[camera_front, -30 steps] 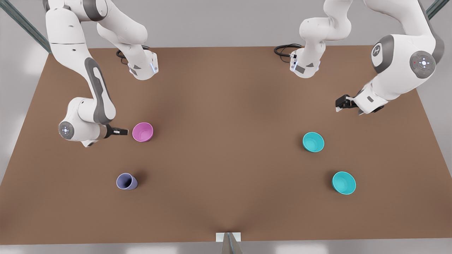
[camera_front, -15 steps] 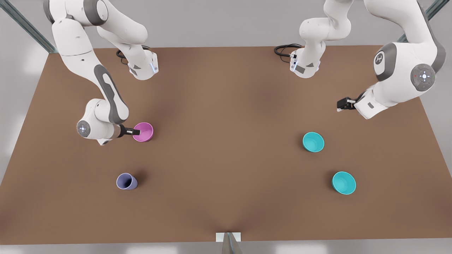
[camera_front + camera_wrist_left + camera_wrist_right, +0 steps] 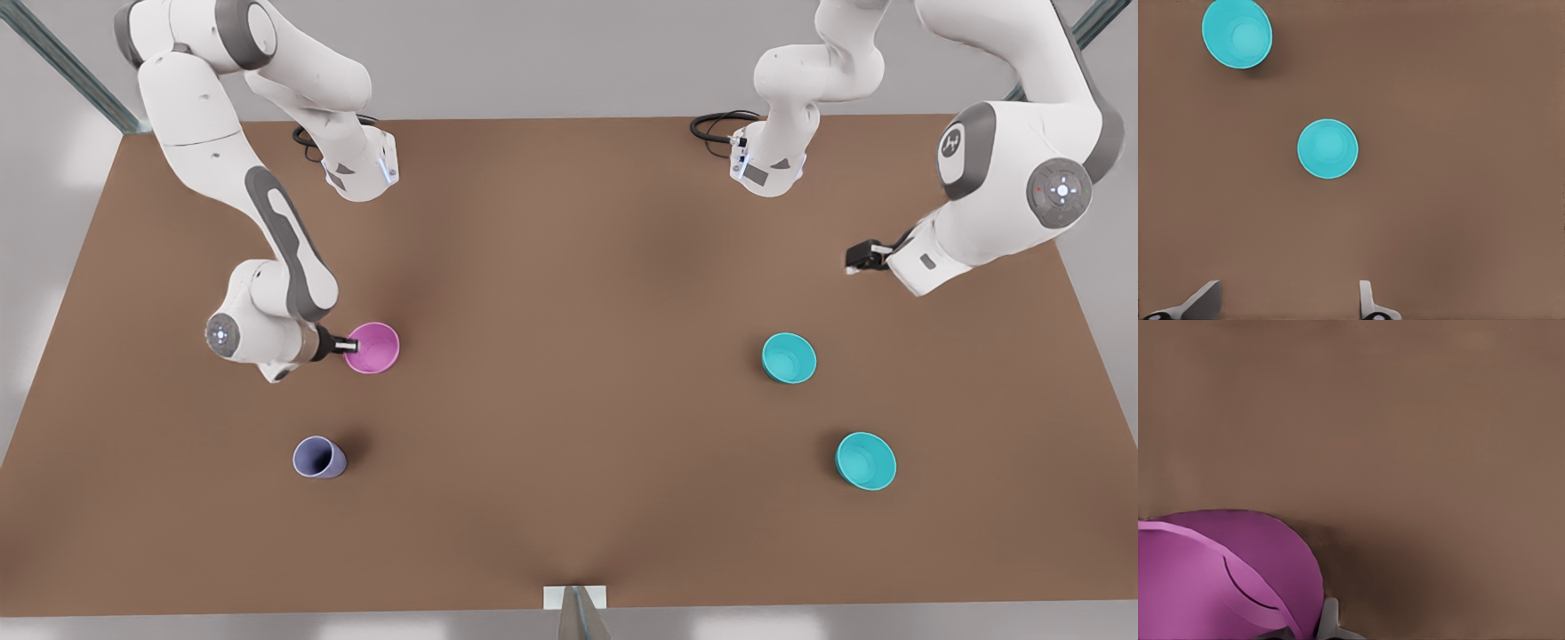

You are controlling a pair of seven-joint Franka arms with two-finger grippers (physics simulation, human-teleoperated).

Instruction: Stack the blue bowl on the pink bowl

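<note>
The pink bowl [image 3: 373, 348] is on the front view's left side of the brown table. My right gripper [image 3: 349, 345] is shut on its near rim, and one finger [image 3: 1329, 620] shows beside the tilted pink bowl [image 3: 1218, 580]. Two alike teal bowls stand on the front view's right. The blue bowl [image 3: 789, 357] is the nearer one to my left gripper [image 3: 855, 260], which hovers open behind it. In the left wrist view the blue bowl [image 3: 1327, 149] lies ahead of the spread left gripper [image 3: 1286, 308].
A second teal bowl [image 3: 865, 460] [image 3: 1237, 33] stands nearer the table's front edge on the front view's right. A lavender cup [image 3: 318, 458] stands front left. Both arm bases are mounted at the far edge of the table [image 3: 569, 267].
My right gripper moved in from the front view's left, closed on the pink bowl's rim and shifted the bowl slightly right and toward the front. The left arm barely shifted.
</note>
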